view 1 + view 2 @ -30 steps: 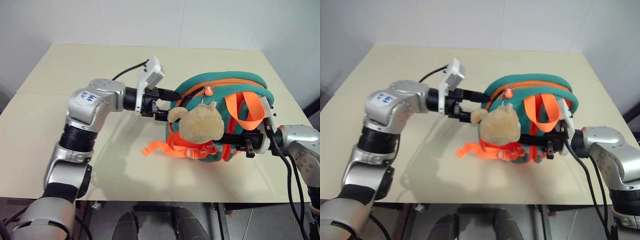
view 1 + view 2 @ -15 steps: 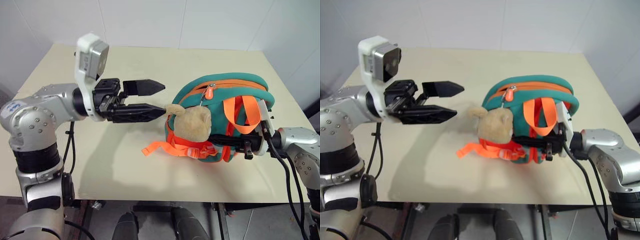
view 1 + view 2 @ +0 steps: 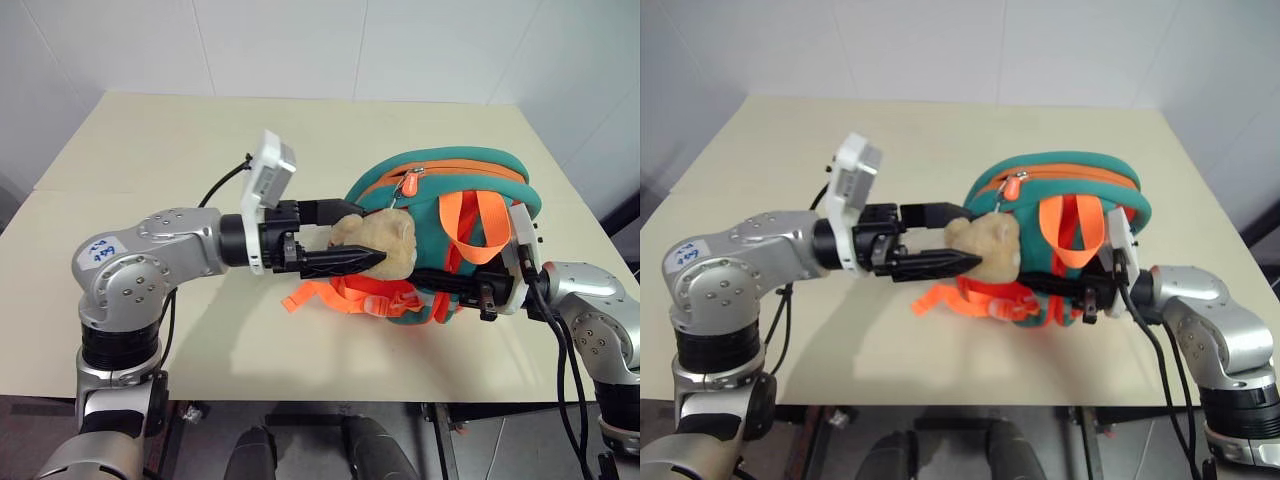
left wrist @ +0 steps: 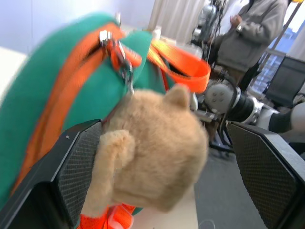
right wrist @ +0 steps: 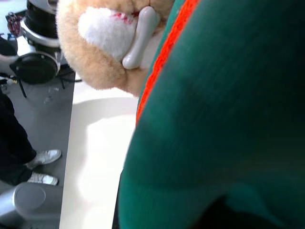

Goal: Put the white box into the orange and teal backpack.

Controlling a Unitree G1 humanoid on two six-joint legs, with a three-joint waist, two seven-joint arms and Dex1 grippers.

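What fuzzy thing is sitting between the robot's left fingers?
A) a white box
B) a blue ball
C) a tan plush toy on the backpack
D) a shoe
C: the left gripper stands open with one black finger on each side of the tan plush toy, which hangs on the orange and teal backpack.

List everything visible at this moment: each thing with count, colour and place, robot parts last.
orange and teal backpack: one, teal with orange trim and straps, right of the table's middle.
plush toy: one, tan, hanging at the backpack's front.
table: one, cream, under the backpack.
person: one, grey top, standing in the background of the left wrist view.
left end effector: one, black, open, its fingers on either side of the plush toy.
right end effector: one, black, shut, against the backpack's lower side.
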